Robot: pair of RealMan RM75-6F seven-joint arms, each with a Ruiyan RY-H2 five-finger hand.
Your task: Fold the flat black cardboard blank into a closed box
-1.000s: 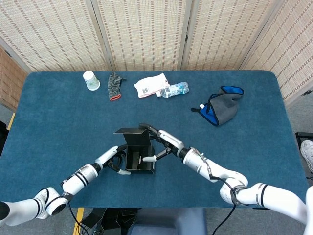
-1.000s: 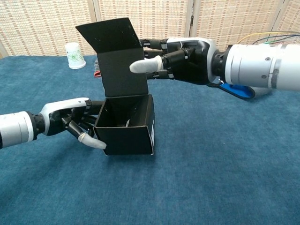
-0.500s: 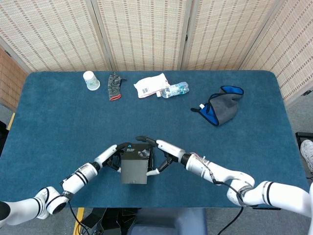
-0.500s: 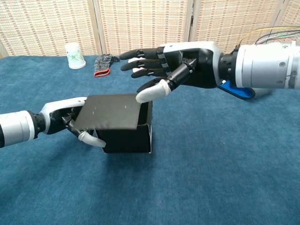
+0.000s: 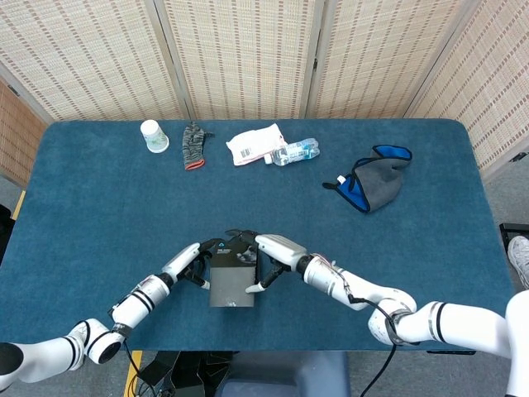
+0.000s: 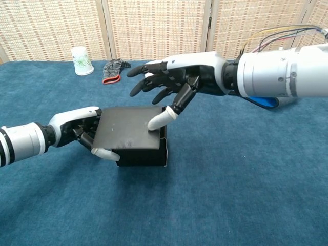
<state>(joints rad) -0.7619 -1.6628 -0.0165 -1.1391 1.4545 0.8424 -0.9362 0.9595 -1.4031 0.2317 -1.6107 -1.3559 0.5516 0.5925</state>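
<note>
The box [image 6: 134, 137] sits near the front edge of the table [image 5: 99, 215], between the two hands. It is matte black, squat and roughly cubic, with its lid flap laid down over the top. The lid's front edge overhangs the body slightly, and a thin gap shows at the right corner, so the flap seems down but not tucked in.

The left hand [image 6: 82, 130] grips the box's left side, fingers curled against the wall and the thumb reaching under the lid's front edge. The right hand [image 6: 179, 82] hovers over the box with its fingers spread apart; only its white thumb tip presses on the lid near the right corner.

The chest view shows the box's front and right walls. The head view hides the walls and shows just the lid top, plus a bluish mark by the back edge. It also takes in the far side of the table: a cup [image 5: 154, 136], a glove [image 5: 193, 145], a white packet [image 5: 254, 143], a bottle [image 5: 296, 152] and a grey-blue cloth [image 5: 374, 184].
</note>
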